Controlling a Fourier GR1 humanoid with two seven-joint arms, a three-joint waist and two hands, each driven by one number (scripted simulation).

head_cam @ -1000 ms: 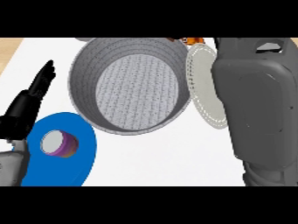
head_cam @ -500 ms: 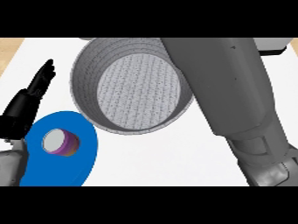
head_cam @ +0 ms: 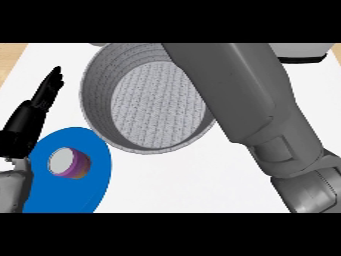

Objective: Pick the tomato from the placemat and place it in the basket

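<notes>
The right forearm runs from 5 o'clock up toward 12 o'clock, crossing the right side of the grey basket. Its hand is out of sight, so I cannot tell what the fingers are doing. The tomato and the placemat are not visible either; both are probably hidden behind that arm. The left hand rests at 9 o'clock, fingers straight and pointing up, beside a blue plate carrying a small purple cup.

The risk: the forearm sits right over the basket's rim, so a low sweep could knock or shove the basket, and a blind grasp could miss the tomato.
</notes>
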